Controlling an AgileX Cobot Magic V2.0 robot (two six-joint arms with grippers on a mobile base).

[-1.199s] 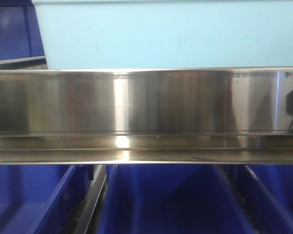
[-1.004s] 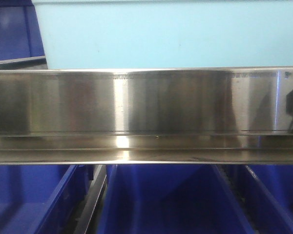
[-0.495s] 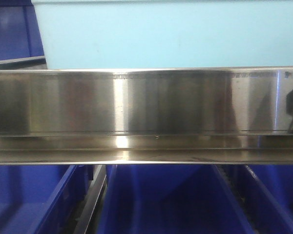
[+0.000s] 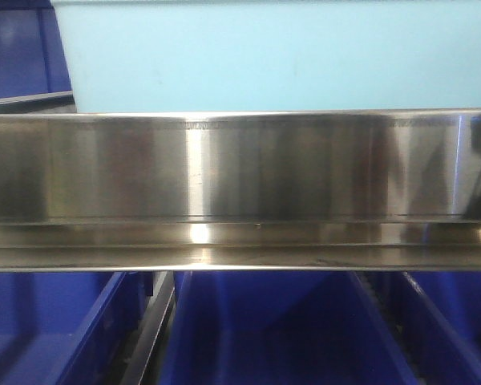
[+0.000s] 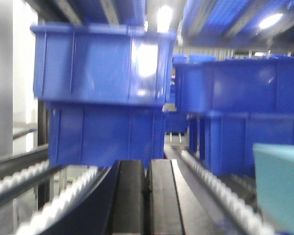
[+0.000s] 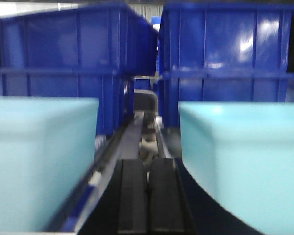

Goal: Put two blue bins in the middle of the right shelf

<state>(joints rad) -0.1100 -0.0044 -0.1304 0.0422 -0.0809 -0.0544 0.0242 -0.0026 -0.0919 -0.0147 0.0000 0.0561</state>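
Note:
In the left wrist view two stacked dark blue bins [image 5: 103, 93] stand ahead on a roller shelf, with more stacked blue bins [image 5: 240, 112] to the right. My left gripper [image 5: 146, 169] is shut and empty, short of the left stack. In the right wrist view two stacks of dark blue bins [image 6: 63, 63] [image 6: 225, 58] stand at the back. My right gripper [image 6: 148, 166] is shut and empty, in the gap between two pale cyan bins [image 6: 39, 156] [image 6: 245, 156]. The front view shows blue bins [image 4: 264, 329] below a steel shelf beam [image 4: 240, 184]; neither gripper shows there.
A pale cyan bin [image 4: 272, 56] sits on the shelf above the steel beam, and a cyan bin corner [image 5: 279, 186] is at the left wrist view's lower right. White roller tracks [image 5: 49, 205] run along both sides of the left gripper. A metal rail [image 6: 147, 127] runs between the bin rows.
The front view is nearly unchanged; only the dark reflection at the beam's right end has shifted slightly.

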